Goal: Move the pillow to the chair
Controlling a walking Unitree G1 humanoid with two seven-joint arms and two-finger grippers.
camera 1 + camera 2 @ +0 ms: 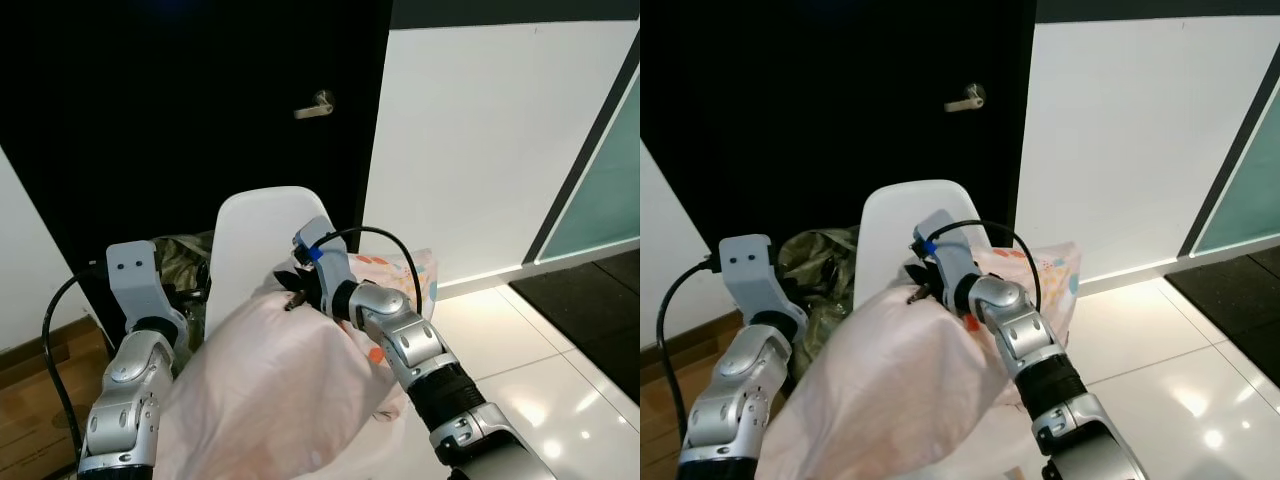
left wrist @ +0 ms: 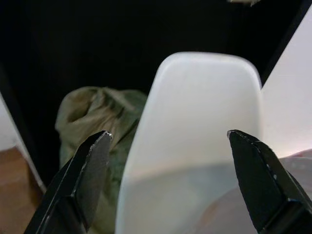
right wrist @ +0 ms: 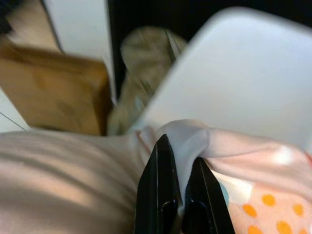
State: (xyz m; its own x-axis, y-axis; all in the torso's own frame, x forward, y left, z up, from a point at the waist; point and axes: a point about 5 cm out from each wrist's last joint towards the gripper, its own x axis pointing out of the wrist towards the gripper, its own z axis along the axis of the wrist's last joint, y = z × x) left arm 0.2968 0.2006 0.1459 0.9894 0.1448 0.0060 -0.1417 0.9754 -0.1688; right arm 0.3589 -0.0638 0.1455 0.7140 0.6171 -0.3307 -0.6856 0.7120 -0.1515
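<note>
Pillow carried near, its far edge at chair backrest. Right gripper pinches pillow fabric; left gripper spread wide, empty. Advice: lower pillow fully onto seat before release.

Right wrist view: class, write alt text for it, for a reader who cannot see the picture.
The right pincer is shut on a fold of the pale pink pillow, which has orange dots on one part. Just beyond stands the white chair back, with an olive-green bag further back.
</note>
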